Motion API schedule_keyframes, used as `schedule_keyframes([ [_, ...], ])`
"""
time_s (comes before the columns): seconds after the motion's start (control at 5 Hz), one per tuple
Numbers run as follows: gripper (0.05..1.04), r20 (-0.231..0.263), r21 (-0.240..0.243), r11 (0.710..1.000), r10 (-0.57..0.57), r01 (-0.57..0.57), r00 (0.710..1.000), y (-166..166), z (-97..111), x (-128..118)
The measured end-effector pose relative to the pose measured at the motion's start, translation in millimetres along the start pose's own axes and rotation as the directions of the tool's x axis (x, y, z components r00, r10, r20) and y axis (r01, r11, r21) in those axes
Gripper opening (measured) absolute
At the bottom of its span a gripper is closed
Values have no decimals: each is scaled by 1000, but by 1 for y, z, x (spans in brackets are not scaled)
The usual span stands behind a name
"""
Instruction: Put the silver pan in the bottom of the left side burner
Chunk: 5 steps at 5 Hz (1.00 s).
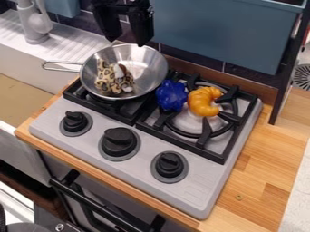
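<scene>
The gripper (127, 41) is at the top of the camera view, over the back rim of the silver pan, its two fingers apart with nothing visible between them. The silver pan (145, 68) sits on the left side burner (79, 94), covering much of its grate, with its handle pointing left toward the sink. A leopard-patterned object with pale ends lies inside the pan.
A blue lumpy toy (172, 95) and an orange croissant-shaped toy (205, 101) rest on the right burner grate (205, 133). Three black knobs line the stove front. A faucet (34, 22) and sink are at left; a blue-grey panel (224, 34) stands behind.
</scene>
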<state>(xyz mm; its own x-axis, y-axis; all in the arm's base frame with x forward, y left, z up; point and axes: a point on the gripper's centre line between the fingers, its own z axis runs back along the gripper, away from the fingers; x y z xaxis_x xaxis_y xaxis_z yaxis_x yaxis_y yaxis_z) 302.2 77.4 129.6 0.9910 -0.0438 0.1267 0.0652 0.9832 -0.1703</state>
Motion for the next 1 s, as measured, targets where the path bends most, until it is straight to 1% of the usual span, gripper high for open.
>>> schedule_keyframes([
  [0.2,995,-36,-13,1000,-13,13,999,1,-11,-4],
  [0.4,995,-71,-2,977,-213,214,974,10,-12,-12],
  [0.6,995,-88,-24,942,-337,336,938,22,-8,-22],
  [0.8,995,-64,-28,880,-476,475,877,41,-2,-27],
  [1.0,995,-45,18,832,-554,555,832,65,-2,-35],
])
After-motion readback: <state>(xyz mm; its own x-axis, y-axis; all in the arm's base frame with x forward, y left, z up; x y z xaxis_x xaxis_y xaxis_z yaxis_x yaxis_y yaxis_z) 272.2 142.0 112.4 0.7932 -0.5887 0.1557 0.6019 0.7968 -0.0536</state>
